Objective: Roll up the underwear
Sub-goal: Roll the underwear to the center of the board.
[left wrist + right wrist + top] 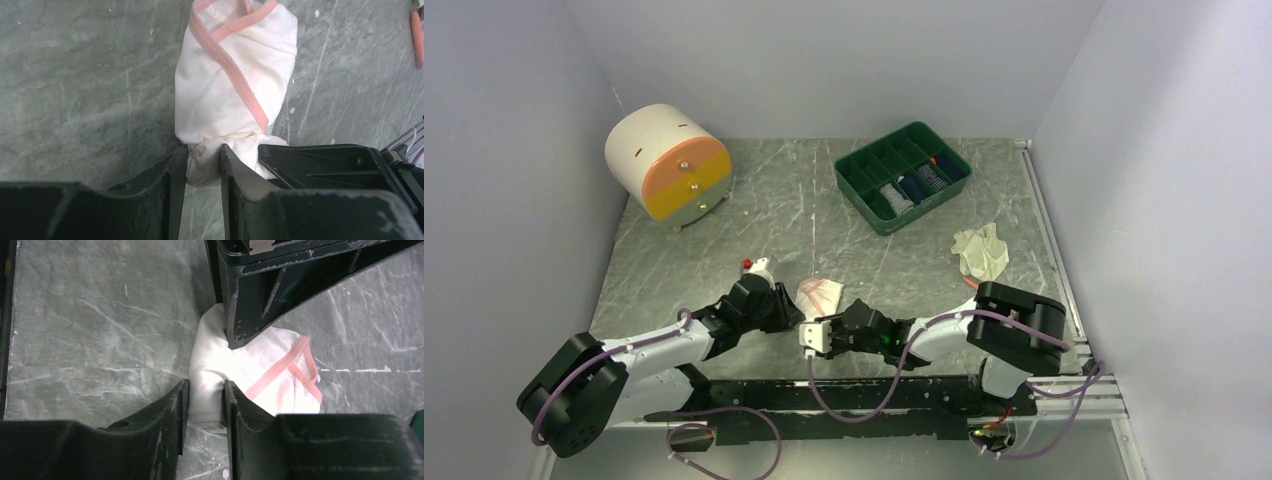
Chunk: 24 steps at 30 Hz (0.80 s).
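Observation:
The white underwear with pink trim [817,294] lies partly rolled on the grey table near the front middle. My left gripper [790,312] is shut on its near-left end; in the left wrist view the jaws [204,156] pinch a bunch of the cloth [230,85]. My right gripper [810,336] is closing on the near edge; in the right wrist view [206,390] the white cloth [270,365] fills the gap between the jaws. The two grippers sit close together. The cream-white underwear [981,251] lies crumpled at the right, apart from both grippers.
A green divided tray [856,190] holding rolled items stands at the back middle. A white drum-shaped drawer unit with orange and yellow fronts [667,160] stands at the back left. A small red and white camera mount sits on my left gripper.

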{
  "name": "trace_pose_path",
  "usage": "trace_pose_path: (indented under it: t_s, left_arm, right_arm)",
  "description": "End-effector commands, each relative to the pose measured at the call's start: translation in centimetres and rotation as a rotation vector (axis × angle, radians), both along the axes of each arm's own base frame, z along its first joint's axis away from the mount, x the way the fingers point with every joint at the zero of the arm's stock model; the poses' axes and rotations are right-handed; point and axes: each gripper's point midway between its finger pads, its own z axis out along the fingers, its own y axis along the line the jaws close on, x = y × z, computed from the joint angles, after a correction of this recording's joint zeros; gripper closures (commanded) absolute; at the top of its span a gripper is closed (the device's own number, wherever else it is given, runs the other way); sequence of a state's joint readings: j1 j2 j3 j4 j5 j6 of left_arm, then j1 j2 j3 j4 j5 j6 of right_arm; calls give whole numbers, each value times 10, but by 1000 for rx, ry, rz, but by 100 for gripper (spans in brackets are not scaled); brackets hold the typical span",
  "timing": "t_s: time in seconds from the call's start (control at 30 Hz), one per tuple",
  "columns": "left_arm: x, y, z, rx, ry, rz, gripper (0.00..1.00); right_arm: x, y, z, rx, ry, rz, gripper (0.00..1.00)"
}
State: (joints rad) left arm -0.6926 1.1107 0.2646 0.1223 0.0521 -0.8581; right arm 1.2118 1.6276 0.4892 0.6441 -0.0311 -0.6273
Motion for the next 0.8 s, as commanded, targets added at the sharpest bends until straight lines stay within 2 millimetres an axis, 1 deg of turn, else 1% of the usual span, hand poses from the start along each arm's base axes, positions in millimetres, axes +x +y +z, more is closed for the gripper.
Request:
trace_pose_path:
  t_s: [0.0,0.1,0.13,0.23,0.27,0.33,0.4,0.5,0.63,0.77]
  left_arm:
    - [-35,32,-41,173,140,-34,65]
    - [-35,33,-40,177,141,-29,64]
    - [-35,34,-40,181,136,-25,63]
    - [-33,37,-37,181,130,-7,60]
    - [-32,37,-35,175,124,2,57]
    - [-31,36,-31,154,114,21,50]
    - [-29,34,-25,117,98,42,41]
    - [-27,28,-14,35,76,69,28]
    - [-33,24,-9,-58,88,99,25]
    - [-36,25,-13,-110,118,153,25]
  right_arm:
    - [5,5,1,10,10,-37,66]
    - [7,-3,-11,4,40,-91,66]
    - [9,-6,-14,0,48,-110,69]
    - [9,-13,-21,-7,98,-153,85]
    - [8,-14,-22,1,123,-157,88]
    - [3,-12,-22,28,178,-156,90]
    - [-4,-8,-20,65,237,-137,92]
    - [-15,-1,-16,138,341,-116,93]
    - [-22,4,-10,254,495,-150,92]
    - [-25,7,-5,353,599,-170,90]
